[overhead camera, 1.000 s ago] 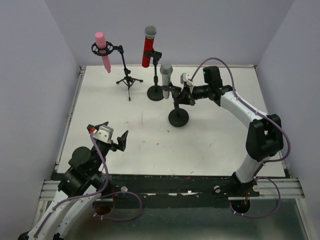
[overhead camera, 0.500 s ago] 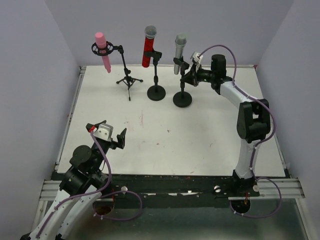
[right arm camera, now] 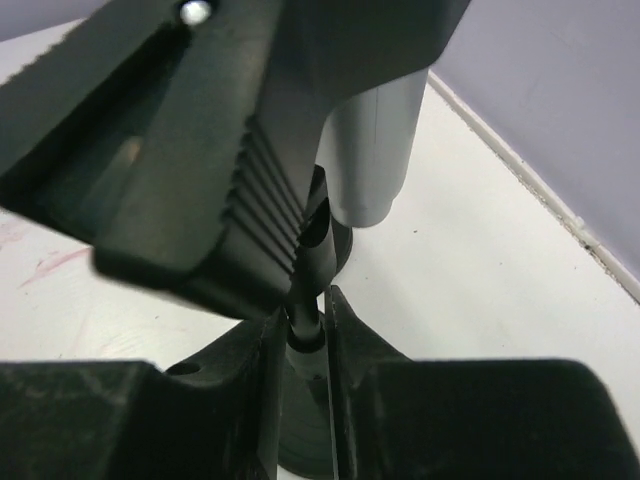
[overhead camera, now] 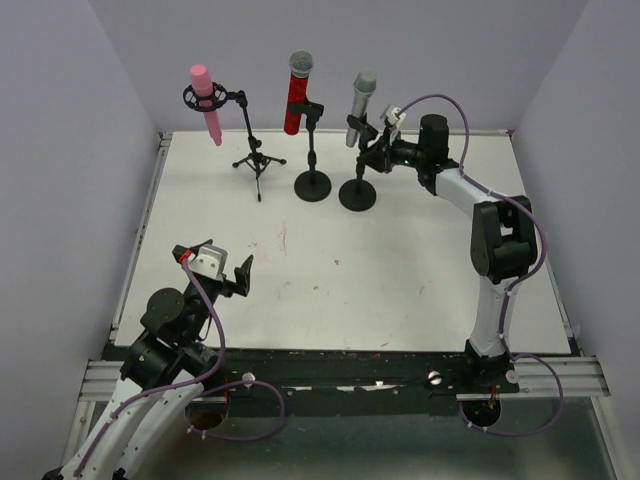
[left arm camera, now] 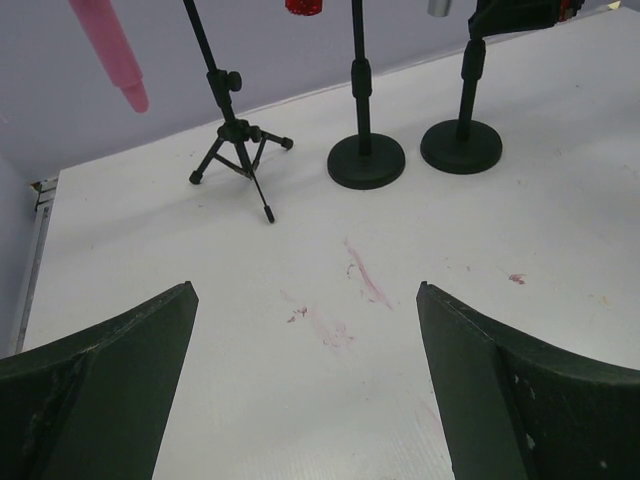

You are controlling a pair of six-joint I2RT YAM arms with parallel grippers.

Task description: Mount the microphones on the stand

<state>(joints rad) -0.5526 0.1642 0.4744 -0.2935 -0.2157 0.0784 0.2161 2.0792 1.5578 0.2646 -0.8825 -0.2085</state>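
The pink microphone point(overhead camera: 204, 102) sits in the clip of a tripod stand point(overhead camera: 258, 160). The red microphone point(overhead camera: 296, 95) sits in a round-base stand point(overhead camera: 313, 185). The silver-grey microphone point(overhead camera: 361, 102) sits clipped in a second round-base stand point(overhead camera: 358, 195) beside it. My right gripper point(overhead camera: 372, 155) is opening around that stand's pole point(right arm camera: 305, 322), just below the clip point(right arm camera: 190, 190) and the microphone's lower end point(right arm camera: 370, 165). My left gripper point(overhead camera: 214, 270) is open and empty at the near left, its fingers point(left arm camera: 100, 380) wide apart over the bare table.
Purple walls close the table at the back and sides. The left wrist view shows the tripod point(left arm camera: 240, 150) and both round bases point(left arm camera: 366, 160) point(left arm camera: 461, 147) in a row at the back. Faint red smears point(left arm camera: 365, 275) mark the white tabletop.
My right gripper has carried the silver-grey microphone's stand from mid-table to the back, beside the red microphone's stand. The left arm has stayed still.
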